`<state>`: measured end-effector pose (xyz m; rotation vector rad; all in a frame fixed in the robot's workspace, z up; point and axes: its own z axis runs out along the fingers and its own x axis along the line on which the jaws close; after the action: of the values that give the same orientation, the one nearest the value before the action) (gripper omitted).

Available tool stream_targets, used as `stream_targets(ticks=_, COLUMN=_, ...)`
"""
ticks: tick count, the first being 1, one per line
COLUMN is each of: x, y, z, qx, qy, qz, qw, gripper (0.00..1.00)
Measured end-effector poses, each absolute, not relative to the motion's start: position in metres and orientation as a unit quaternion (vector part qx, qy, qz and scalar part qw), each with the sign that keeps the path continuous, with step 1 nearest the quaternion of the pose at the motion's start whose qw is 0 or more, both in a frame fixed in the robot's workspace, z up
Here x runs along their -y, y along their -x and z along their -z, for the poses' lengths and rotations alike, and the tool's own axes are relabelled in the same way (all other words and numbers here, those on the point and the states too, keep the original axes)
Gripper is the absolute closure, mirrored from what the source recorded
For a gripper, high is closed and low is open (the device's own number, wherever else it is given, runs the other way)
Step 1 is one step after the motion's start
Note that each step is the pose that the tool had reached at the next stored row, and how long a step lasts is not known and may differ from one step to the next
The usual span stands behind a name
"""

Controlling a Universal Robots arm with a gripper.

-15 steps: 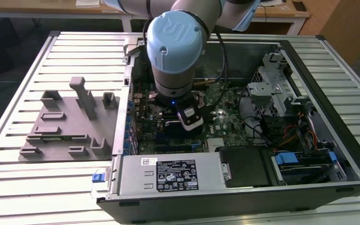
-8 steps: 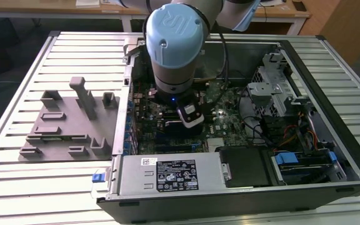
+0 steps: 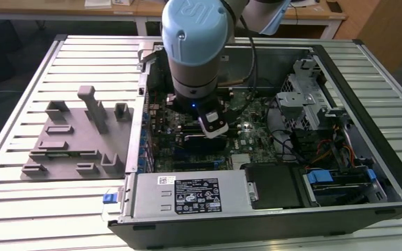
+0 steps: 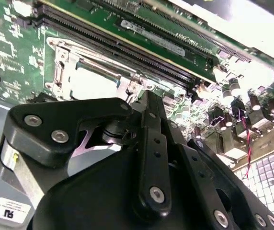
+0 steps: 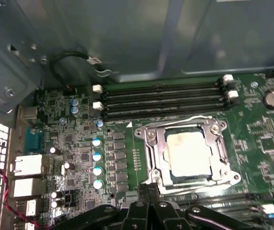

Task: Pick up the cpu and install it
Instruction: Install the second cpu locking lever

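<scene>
We see the cpu (image 5: 190, 152), a flat square with a pale matte metal top, lying level in its socket (image 5: 152, 158) on the green motherboard (image 5: 266, 139), edges square to the steel frame. Long black memory slots (image 5: 161, 98) run beside it. Our tool (image 5: 149, 191) hangs just above the socket's edge, black fingers pressed together, holding nothing.

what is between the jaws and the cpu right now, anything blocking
Nothing visible does. In the first wrist view the cpu lies pale and square inside the socket frame on the motherboard, and the gripper hangs close by the frame's edge with only open air between them.
</scene>
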<state>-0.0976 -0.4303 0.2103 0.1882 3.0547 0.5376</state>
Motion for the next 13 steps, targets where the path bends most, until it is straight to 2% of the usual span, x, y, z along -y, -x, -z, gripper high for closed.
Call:
stream_targets(ticks=5, x=0.429, y=0.096, z=-0.212, qx=-0.984, qy=-0.077, qz=-0.158, qw=0.021, gripper=0.89)
stream_targets(ticks=13, x=0.423, y=0.086, z=-0.212, qx=-0.984, qy=-0.088, qz=-0.153, qw=0.023, gripper=0.89)
